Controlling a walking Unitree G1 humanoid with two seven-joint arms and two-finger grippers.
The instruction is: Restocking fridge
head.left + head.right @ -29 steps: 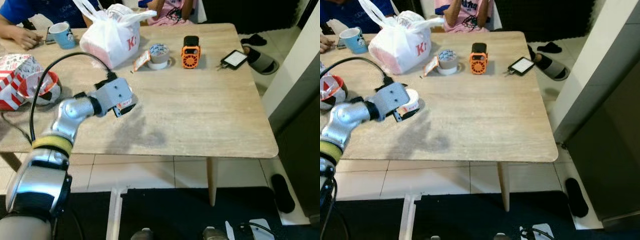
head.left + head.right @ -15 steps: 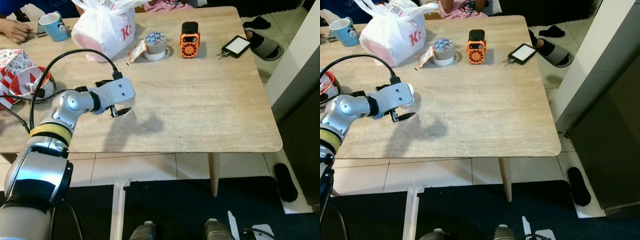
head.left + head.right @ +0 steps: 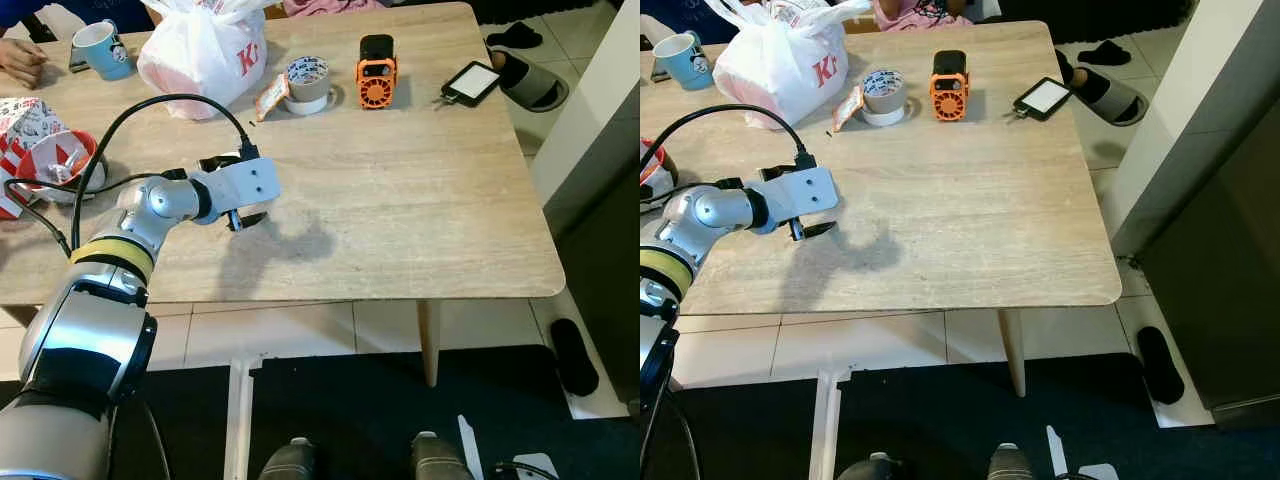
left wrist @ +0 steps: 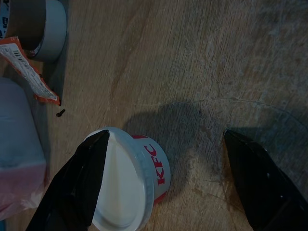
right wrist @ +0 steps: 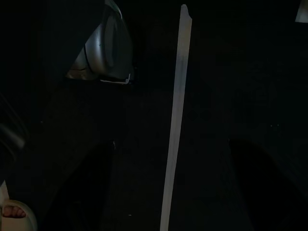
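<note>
Low over the tub point(image 4: 132, 185), left claw point(image 4: 163, 180) agape

Wooden tabletop point(image 3: 400, 210) | carries white plastic bag point(image 3: 200, 55), tape roll point(image 3: 307, 83), orange device point(image 3: 377, 82), blue mug point(image 3: 100, 47), KFC tub point(image 4: 132, 185)

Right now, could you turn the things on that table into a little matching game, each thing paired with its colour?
Things:
1. mug
2. little speaker
3. takeaway bag
4. lidded tub between the left gripper's fingers

Colours:
a. orange and black
b. white with a red KFC band
c. light blue
d. white with red lettering

Pairs: 1-c, 2-a, 3-d, 4-b
</note>
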